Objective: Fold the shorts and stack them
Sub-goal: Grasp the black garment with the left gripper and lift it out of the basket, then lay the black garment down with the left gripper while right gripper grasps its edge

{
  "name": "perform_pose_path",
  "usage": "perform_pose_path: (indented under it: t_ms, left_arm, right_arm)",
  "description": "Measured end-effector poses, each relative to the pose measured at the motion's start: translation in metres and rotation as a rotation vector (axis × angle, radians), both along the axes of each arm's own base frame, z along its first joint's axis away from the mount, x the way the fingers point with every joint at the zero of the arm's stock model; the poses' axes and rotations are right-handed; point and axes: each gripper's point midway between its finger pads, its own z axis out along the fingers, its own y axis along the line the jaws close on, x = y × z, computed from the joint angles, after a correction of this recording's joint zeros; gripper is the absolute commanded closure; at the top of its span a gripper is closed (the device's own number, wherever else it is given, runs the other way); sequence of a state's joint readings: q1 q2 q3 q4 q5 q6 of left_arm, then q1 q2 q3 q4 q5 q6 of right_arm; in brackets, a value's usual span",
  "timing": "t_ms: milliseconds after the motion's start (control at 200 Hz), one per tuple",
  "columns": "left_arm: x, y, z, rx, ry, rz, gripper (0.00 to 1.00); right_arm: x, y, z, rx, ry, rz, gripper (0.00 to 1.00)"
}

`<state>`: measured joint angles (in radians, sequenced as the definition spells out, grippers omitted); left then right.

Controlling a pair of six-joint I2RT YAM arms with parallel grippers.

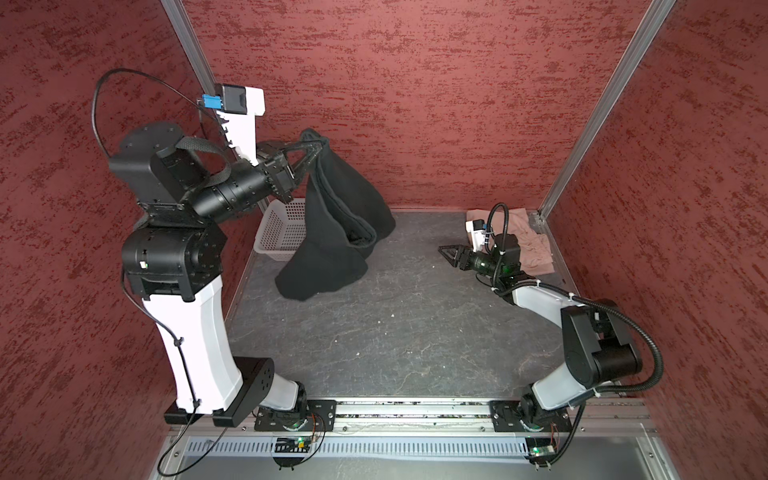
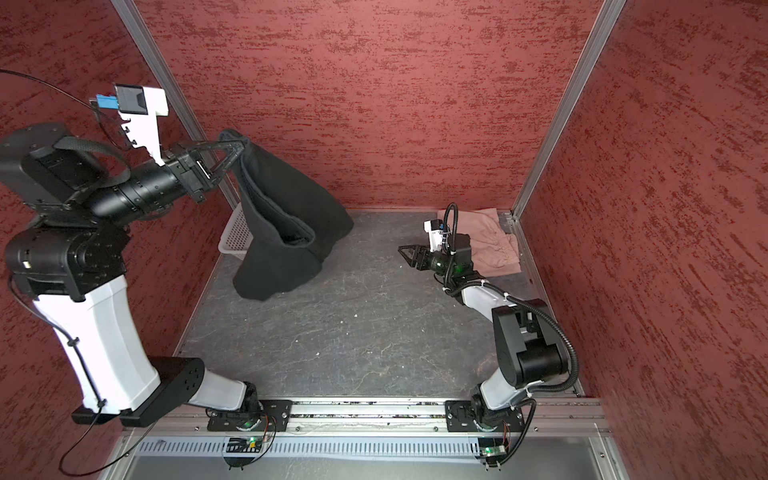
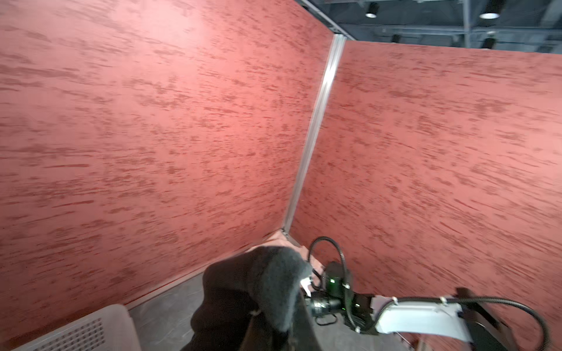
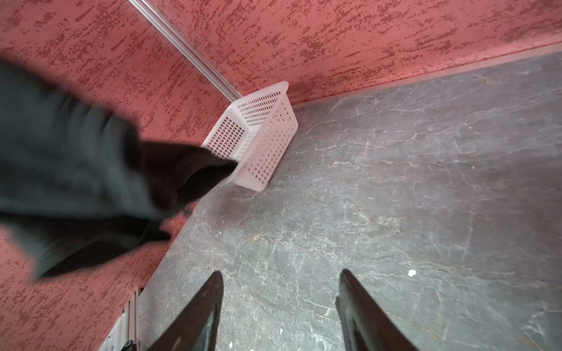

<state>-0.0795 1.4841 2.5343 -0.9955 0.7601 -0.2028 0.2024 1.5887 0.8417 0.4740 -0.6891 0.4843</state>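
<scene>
My left claw [image 1: 321,148] is closed tight on the top edge of the black shorts [image 1: 332,232], high in the upper left of both top views. The shorts hang down from it in loose folds (their lowest part seems to reach the desk [image 1: 395,332], but I cannot tell this surely). They hide part of the white basket [image 1: 274,235], which stands at the left back corner of the desk, against the red wall.

My right claw [image 1: 448,252] is at the right of the middle, low over the desk. Its two fingers stand apart with nothing between them; in the right wrist view only bare grey desk shows in the gap.

Behind that arm, in the right back corner, the pink shorts [image 1: 536,249] lie low on the desk, partly covered by my wrist and well apart from the black pair.
</scene>
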Motion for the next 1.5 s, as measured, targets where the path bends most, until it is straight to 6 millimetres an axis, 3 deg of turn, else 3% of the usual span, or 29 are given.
perform_pose_path:
  t_ms: [65,150,220,376,476,566,651,827,942,1062,1157,1192,1217,1237,1277,1287,1428,1503]
  left_arm:
    - [-0.001,-0.016,-0.013,0.009,0.042,-0.060,1.00]
    - [0.013,-0.030,-0.047,0.037,0.142,-0.097,1.00]
    - [0.036,-0.036,-0.089,0.065,0.256,-0.089,1.00]
    - [0.084,-0.037,-0.203,0.144,0.519,-0.024,1.00]
    - [0.106,-0.031,-0.237,0.197,0.573,0.042,1.00]
    - [0.122,-0.021,-0.240,0.236,0.536,0.113,1.00]
    - [0.135,-0.010,-0.234,0.262,0.494,0.174,1.00]
    - [0.167,0.000,-0.192,0.243,0.385,0.230,1.00]
    - [0.177,-0.005,-0.172,0.241,0.332,0.247,1.00]
    - [0.179,-0.017,-0.163,0.238,0.307,0.236,1.00]
    - [0.177,-0.028,-0.172,0.257,0.321,0.230,1.00]
    - [0.174,-0.037,-0.182,0.271,0.336,0.221,0.89]
    - [0.172,-0.043,-0.190,0.286,0.347,0.210,0.75]
    - [0.169,-0.049,-0.196,0.294,0.358,0.201,0.59]
    - [0.164,-0.064,-0.213,0.323,0.386,0.170,0.07]
    - [0.162,-0.068,-0.217,0.331,0.392,0.163,0.01]
    - [0.152,-0.111,-0.261,0.442,0.459,0.096,0.01]
    - [0.158,-0.115,-0.273,0.489,0.477,0.124,0.01]
  right_arm:
    - [-0.001,-0.001,0.002,-0.012,-0.011,-0.002,0.37]
    - [-0.003,-0.002,0.005,-0.029,-0.022,-0.005,0.35]
    - [-0.005,-0.004,0.005,-0.048,-0.025,-0.010,0.34]
    - [-0.010,-0.012,-0.007,-0.131,0.002,-0.031,0.28]
    - [-0.017,-0.016,-0.017,-0.190,0.044,-0.032,0.27]
    - [-0.025,-0.014,-0.027,-0.228,0.079,-0.015,0.25]
    - [-0.037,0.002,-0.038,-0.252,0.109,0.029,0.25]
    - [-0.062,0.052,-0.076,-0.293,0.174,0.161,0.23]
    - [-0.067,0.062,-0.097,-0.320,0.218,0.185,0.22]
    - [-0.054,0.059,-0.088,-0.338,0.196,0.144,0.22]
    - [-0.041,0.058,-0.068,-0.343,0.141,0.110,0.22]
    - [-0.039,0.057,-0.063,-0.343,0.127,0.098,0.21]
    - [-0.039,0.056,-0.059,-0.342,0.120,0.093,0.21]
    - [-0.039,0.056,-0.057,-0.342,0.116,0.090,0.21]
    - [-0.040,0.055,-0.051,-0.338,0.105,0.085,0.20]
    - [-0.040,0.054,-0.050,-0.337,0.103,0.084,0.20]
    - [-0.049,0.047,-0.034,-0.310,0.093,0.047,0.13]
    - [-0.054,0.042,-0.025,-0.296,0.096,0.027,0.12]
